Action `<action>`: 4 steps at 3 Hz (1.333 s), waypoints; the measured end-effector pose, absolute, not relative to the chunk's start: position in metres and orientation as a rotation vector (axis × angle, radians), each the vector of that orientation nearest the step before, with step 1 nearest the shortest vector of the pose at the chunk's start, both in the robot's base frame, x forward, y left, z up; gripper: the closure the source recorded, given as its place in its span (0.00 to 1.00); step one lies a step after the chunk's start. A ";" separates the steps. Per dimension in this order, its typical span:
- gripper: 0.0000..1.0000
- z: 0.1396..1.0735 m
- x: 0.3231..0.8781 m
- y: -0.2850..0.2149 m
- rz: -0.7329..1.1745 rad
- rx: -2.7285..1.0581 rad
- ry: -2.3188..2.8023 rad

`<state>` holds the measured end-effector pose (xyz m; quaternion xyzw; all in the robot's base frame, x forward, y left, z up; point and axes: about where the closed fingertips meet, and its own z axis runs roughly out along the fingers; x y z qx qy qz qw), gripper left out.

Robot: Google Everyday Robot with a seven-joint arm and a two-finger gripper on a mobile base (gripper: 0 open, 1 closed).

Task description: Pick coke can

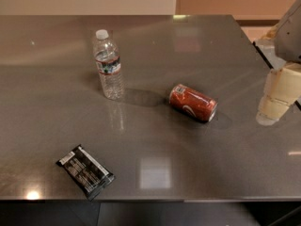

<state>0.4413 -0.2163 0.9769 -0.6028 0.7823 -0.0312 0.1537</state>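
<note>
The coke can [193, 103] is red with white script and a small white label patch. It lies on its side near the middle right of the grey table [188, 46]. My gripper [278, 98] hangs over the table's right edge, to the right of the can and apart from it. Its cream-coloured end points down toward the tabletop. Nothing is in it that I can see.
A clear plastic water bottle [108, 70] with a white cap stands upright to the left of the can. A black snack packet [85, 171] lies flat near the front left edge. The table's front edge runs along the bottom of the view.
</note>
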 end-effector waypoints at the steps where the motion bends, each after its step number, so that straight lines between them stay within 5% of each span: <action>1: 0.00 0.961 0.462 -0.212 -0.069 -1.736 2.316; 4: 0.00 0.917 0.512 -0.151 -0.014 -1.649 2.448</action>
